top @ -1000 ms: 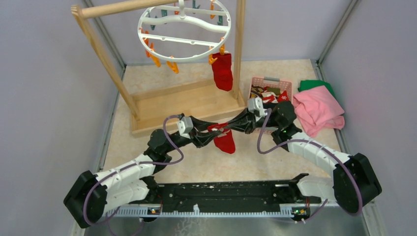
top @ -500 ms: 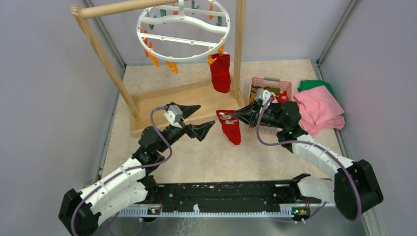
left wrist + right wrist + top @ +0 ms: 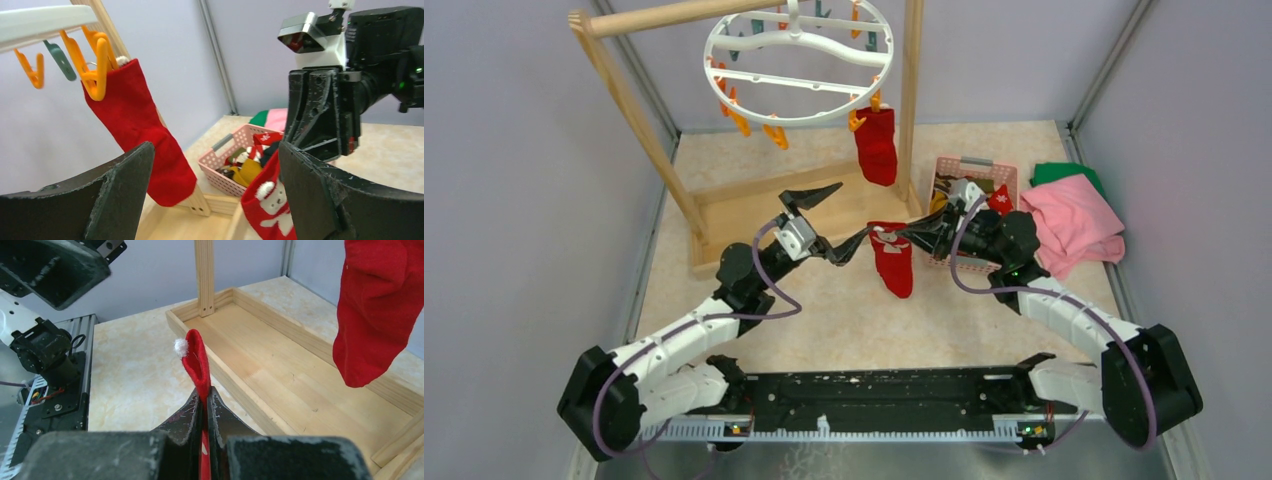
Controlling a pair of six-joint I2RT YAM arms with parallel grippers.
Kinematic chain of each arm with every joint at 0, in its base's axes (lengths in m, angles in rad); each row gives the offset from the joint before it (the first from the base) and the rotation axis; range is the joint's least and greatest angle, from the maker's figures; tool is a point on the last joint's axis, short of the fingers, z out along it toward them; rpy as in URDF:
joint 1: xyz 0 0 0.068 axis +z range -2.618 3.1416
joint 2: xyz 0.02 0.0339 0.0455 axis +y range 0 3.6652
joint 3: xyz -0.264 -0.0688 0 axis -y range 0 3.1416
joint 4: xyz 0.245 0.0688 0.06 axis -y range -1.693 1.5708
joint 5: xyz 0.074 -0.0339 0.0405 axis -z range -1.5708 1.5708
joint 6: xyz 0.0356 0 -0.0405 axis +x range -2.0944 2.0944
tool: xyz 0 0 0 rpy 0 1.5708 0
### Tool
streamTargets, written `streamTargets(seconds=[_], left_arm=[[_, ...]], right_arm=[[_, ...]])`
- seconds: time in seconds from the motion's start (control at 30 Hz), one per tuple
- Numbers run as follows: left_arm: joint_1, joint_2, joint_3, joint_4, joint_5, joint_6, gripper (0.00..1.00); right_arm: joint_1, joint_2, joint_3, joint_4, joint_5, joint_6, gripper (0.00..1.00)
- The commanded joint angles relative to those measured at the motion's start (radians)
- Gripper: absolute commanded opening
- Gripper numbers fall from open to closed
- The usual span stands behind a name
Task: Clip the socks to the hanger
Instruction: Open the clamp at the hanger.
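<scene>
1. The right claw (image 3: 886, 235) is pressed together on the cuff of the held sock (image 3: 894, 262), which is red with white marks. The sock hangs down from it over the bench (image 3: 844, 320), just in front of the wooden rack (image 3: 764, 215).
2. In the right wrist view the cuff stands up out of the closed claw (image 3: 202, 402), with a white pompom at its tip. The front edge of the rack's base tray runs just beyond it.
3. The left claw (image 3: 849, 212) stands wide apart and grips nothing. One finger points up over the rack's base, and the other ends just beside the held sock's cuff. I cannot tell whether it touches the cloth.
4. The hanger (image 3: 799, 62), a white ring, hangs from the rack's top bar.
5. The hung sock (image 3: 876, 145), plain red, is pinched by an orange clip (image 3: 857, 120) at the ring's near right rim. It dangles close to the rack's right post (image 3: 911, 100).
6. More orange clips (image 3: 774, 133) hang along the near left rim, with open air below them down to the base tray.
7. A pink basket (image 3: 976, 168) of socks sits right of the post, behind the right arm.
8. A pink cloth (image 3: 1069, 225) and a green cloth (image 3: 1059, 172) lie near the right wall.
9. A broad stretch of bench runs from the rack's front edge to the arm bases.
</scene>
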Motion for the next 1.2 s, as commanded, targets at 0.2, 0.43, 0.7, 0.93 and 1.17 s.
streamTargets(seconds=[0.2,0.43,0.7,0.93,1.17], left_arm=[[0.033,0.197,0.115,0.341,-0.087,0.067,0.95],[0.059,0.281,0.195,0.401,-0.135,0.028,0.90],[0.095,0.368,0.284,0.382,-0.094,0.032,0.88],[0.110,0.423,0.339,0.392,-0.121,0.010,0.79],[0.113,0.457,0.372,0.403,-0.149,-0.007,0.76]], right_arm=[[-0.008,-0.023,-0.011,0.080,0.009,0.025,0.00],[-0.009,-0.028,-0.016,0.080,0.010,0.021,0.00],[-0.008,-0.031,-0.017,0.082,0.007,0.022,0.00],[-0.008,-0.031,-0.018,0.083,0.005,0.022,0.00],[-0.008,-0.031,-0.019,0.085,0.007,0.022,0.00]])
